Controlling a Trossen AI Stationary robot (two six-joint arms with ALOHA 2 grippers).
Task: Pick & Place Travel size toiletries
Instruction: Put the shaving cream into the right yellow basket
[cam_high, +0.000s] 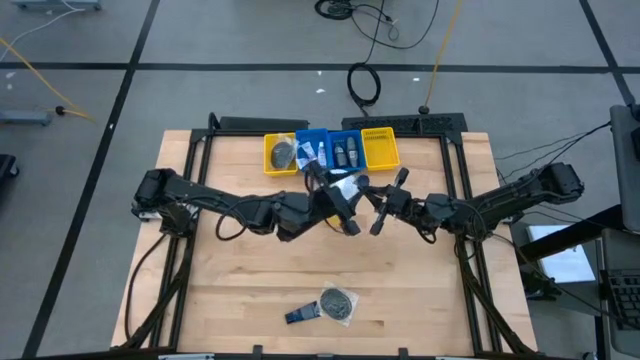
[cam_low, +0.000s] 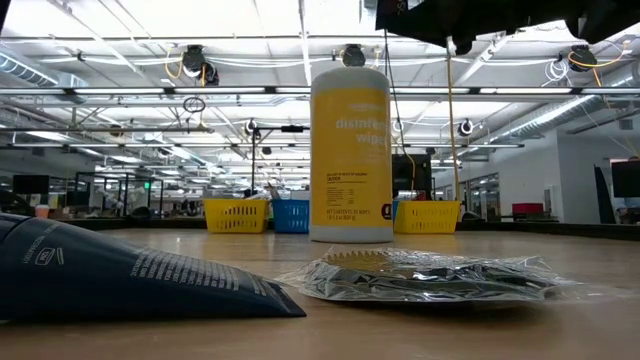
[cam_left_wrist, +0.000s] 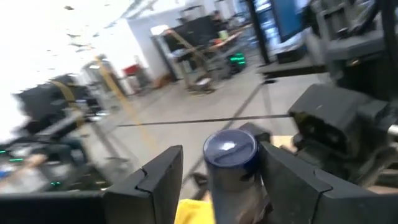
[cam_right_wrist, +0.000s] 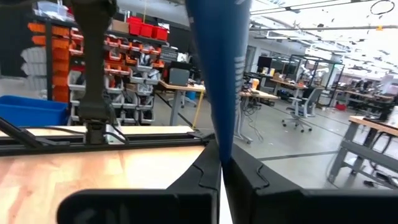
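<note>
Seemingly a handover: right gripper (cam_right_wrist: 221, 163) is clamped on the navy tube's (cam_right_wrist: 219, 68) flat edge, left gripper (cam_left_wrist: 221, 180) spread around its cap — back the left off straight, without snagging.

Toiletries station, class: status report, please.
Right gripper shut on navy tube. Left gripper open around it. Sachet on table. Nothing blocking.
</note>
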